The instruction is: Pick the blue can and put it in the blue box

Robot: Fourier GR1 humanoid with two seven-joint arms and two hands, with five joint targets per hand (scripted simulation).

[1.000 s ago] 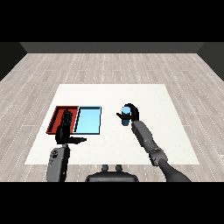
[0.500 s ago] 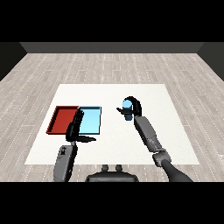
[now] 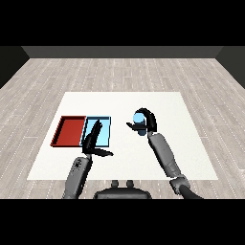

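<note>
The right hand [image 3: 147,122] curls round the blue can [image 3: 139,119], likely light, rigid, slick-sided, best held mid-body; the left hand [image 3: 92,141] lies released.

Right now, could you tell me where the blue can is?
In the head view, the blue can sits right of centre, with the right robot hand curled round it, to the right of the light blue tray.
</note>
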